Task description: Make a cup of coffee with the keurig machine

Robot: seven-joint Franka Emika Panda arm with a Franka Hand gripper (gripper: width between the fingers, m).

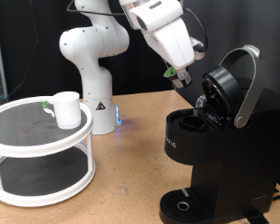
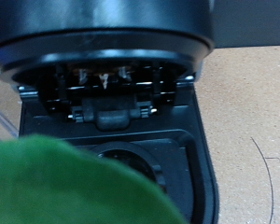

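- You are seeing the keurig machine [image 1: 219, 140] standing at the right of the exterior view, on the wooden counter [image 1: 121, 182], with its lid handle [image 1: 245, 89] swung up and the brew head tilted back, so opening the machine looks done.
- The pod chamber [image 1: 189, 119] is showing open at the middle of the frame; from the exterior view you cannot tell whether a pod is sitting in it.
- The gripper [image 1: 180, 77] is hanging at the upper middle of the exterior view, just above and beside the raised brew head.
- In the wrist view a blurred green mass [image 2: 75, 187] is filling the lower left, very close to the lens; it may be a pod between the fingers, but you cannot tell that, nor whether the fingers are apart or together.
- The cup [image 1: 67, 109] is sitting at the left of the frame on the top tier of a white round stand [image 1: 28, 149], well apart from the machine; its greenish handle is pointing toward the frame's left.
- The drip tray [image 1: 182, 203] at the bottom of the frame is carrying no cup, so placing the cup, closing the lid and brewing all look left to do.
- The machine's long axis is running upright; its front, with chamber and tray, is facing the lower left of the exterior view, and the raised lid is leaning toward the upper right.
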